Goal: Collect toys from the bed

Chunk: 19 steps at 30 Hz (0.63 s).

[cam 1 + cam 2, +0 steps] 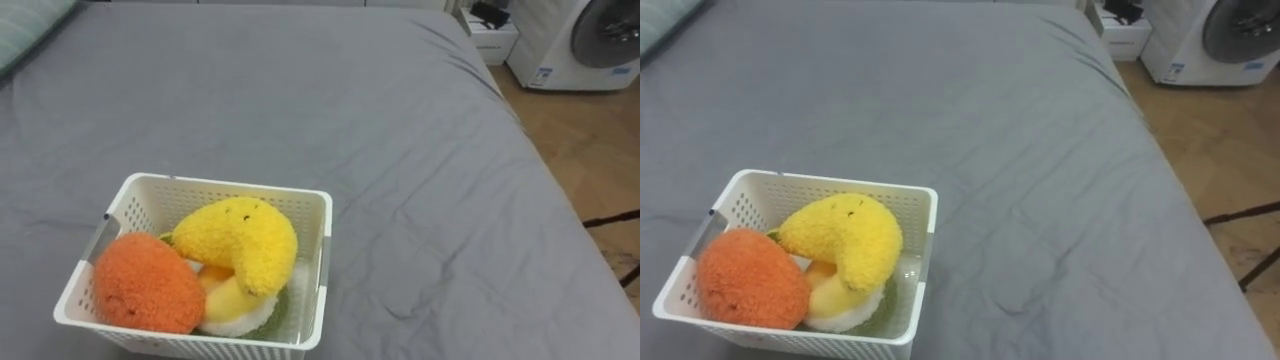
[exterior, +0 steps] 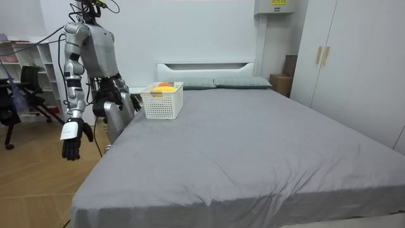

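Note:
A white perforated basket sits on the grey bed near the edge closest to me. Inside it a yellow plush toy lies over a paler yellow and white toy, with a round orange plush toy beside them on the left. In the room view the basket stands at the bed's left side, and I stand upright on the floor just left of it. My right hand hangs low at my side with relaxed, straight fingers, holding nothing.
A striped pillow lies at the bed's far left. Beyond the bed's right edge is wooden floor with a washing machine and a small white cabinet. Wardrobes line the room view's right.

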### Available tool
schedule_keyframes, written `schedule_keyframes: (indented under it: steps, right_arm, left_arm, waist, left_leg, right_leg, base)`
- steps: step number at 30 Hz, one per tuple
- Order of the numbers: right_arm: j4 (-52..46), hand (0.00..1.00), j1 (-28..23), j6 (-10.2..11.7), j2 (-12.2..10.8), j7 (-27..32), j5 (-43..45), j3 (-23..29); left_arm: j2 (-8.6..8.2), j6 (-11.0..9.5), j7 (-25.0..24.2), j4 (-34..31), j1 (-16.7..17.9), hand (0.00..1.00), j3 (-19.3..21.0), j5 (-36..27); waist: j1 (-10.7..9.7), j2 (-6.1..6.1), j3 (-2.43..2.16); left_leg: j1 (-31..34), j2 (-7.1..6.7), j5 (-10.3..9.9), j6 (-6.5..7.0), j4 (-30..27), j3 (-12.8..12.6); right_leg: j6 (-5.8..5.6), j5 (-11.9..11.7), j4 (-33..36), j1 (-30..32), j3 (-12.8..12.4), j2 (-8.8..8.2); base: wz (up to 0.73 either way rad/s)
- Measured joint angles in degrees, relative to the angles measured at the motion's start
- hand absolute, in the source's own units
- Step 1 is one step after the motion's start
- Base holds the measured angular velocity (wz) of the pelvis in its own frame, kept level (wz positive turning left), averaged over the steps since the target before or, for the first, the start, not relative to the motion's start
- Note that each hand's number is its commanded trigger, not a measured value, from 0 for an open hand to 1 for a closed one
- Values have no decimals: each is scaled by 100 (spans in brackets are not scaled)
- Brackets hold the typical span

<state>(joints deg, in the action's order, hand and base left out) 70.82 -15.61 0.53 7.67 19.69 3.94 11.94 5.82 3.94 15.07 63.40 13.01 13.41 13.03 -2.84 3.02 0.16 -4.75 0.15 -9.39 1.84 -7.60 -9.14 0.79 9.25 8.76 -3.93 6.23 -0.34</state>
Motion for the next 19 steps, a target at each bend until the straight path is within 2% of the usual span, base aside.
schedule_keyframes:
  steps: [1,5,8,12,14,19]
  right_arm:
    - [121,0,29,-73,-6,-131,2,-139]
    - [341,0,155,-338,-77,-827,9,-597]
    - [370,0,157,-570,-95,-1197,5,-638]
    - [425,0,288,-787,-94,-1367,23,-631]
    - [427,0,418,-938,-88,-1428,132,-627]
    - [421,0,651,-1062,-85,-1451,335,-636]
  left_arm:
    - [0,0,0,0,9,0,1,0]
    - [-11,19,-34,-21,17,0,-15,2]
    - [-11,68,-75,-31,20,0,-16,2]
    - [-20,108,-80,-25,22,0,-26,0]
    - [-26,189,-81,-44,15,0,-29,9]
    - [-28,320,-66,-57,-45,0,-172,-104]
  waist:
    - [-1,-16,-13]
    - [10,-1,-7]
    - [15,-10,-3]
    - [19,-32,-5]
    - [25,-48,-12]
    - [11,-73,-28]
  left_leg:
    - [-7,0,-1,-1,1,0]
    - [-8,-10,-4,-3,15,35]
    - [-41,-11,-14,-7,18,49]
    - [-58,-6,-29,-16,24,49]
    - [-64,-6,-29,-15,18,49]
    - [-83,-13,-29,-15,3,63]
  right_leg:
    - [1,-1,-1,-11,30,-7]
    - [5,11,-11,-49,53,-11]
    - [12,30,-11,-83,73,-13]
    - [19,43,-5,-99,77,-10]
    - [19,44,-3,-98,72,-10]
    - [19,43,-2,-109,142,-22]
  base:
    - [0]
    - [4]
    - [3]
    - [0]
    - [0]
    - [1]
